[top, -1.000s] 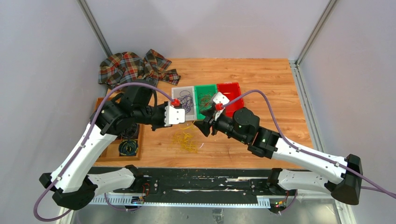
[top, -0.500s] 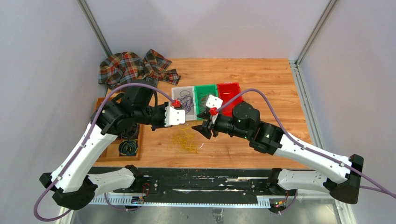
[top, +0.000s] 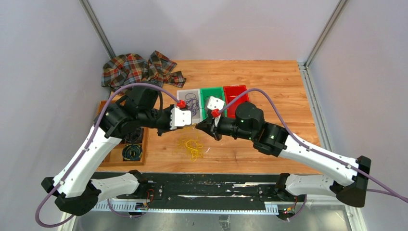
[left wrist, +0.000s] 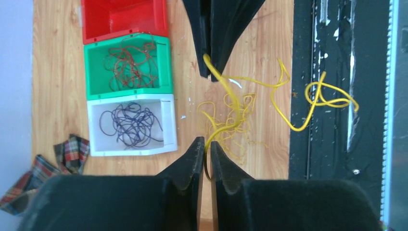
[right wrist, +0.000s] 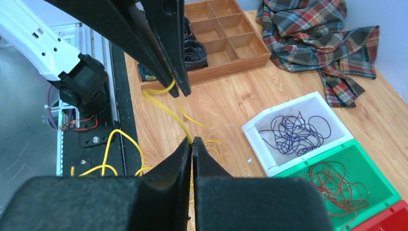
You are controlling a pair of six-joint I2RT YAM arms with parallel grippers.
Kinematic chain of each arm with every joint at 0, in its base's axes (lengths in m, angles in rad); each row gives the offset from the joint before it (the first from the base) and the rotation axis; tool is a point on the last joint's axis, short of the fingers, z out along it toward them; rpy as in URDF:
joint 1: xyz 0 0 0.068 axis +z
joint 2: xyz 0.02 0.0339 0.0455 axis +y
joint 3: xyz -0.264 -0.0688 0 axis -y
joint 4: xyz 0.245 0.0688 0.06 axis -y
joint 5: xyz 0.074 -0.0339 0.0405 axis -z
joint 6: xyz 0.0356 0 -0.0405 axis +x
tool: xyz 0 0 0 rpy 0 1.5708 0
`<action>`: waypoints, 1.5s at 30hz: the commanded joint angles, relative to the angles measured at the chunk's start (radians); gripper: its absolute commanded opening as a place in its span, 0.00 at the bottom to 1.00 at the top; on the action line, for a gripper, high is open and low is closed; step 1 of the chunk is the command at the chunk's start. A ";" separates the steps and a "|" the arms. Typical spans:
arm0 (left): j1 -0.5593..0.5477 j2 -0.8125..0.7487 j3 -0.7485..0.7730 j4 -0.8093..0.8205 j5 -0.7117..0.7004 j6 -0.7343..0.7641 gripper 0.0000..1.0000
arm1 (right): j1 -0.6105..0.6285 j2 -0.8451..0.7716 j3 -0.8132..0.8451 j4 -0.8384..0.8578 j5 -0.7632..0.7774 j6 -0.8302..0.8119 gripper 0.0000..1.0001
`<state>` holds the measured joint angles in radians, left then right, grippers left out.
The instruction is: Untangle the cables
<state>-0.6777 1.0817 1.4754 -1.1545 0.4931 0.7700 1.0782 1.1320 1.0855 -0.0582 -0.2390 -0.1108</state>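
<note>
Evidently the step in hand is the pulling of one yellow cable [right wrist: 168, 113] out of the yellow tangle [top: 192, 147]: it is pinched in the closed jaws of the right gripper, while the left gripper [left wrist: 206, 144] is starting to open and let go of it, and is stretched between their tips, with the tangle lying on the table [top: 269, 96] just below. Next, the tips should probably be drawn apart and raised until the strand is freed, gently, lest the whole clump be lifted too.
</note>
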 commanded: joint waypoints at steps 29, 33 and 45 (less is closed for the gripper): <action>0.188 -0.001 -0.092 0.348 -0.638 -0.337 0.98 | -0.583 0.436 0.210 -0.100 0.785 -0.036 0.01; 0.191 -0.007 -0.094 0.347 -0.596 -0.351 0.98 | -0.587 0.534 0.257 -0.099 0.789 -0.049 0.01; 0.193 0.000 -0.293 0.342 -0.328 -0.239 1.00 | -0.546 0.677 0.341 -0.178 0.817 0.114 0.13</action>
<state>-0.4923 1.0901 1.2541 -0.8219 0.0360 0.4808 0.5068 1.8133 1.3838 -0.1959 0.5423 -0.0673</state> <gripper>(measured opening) 0.996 0.060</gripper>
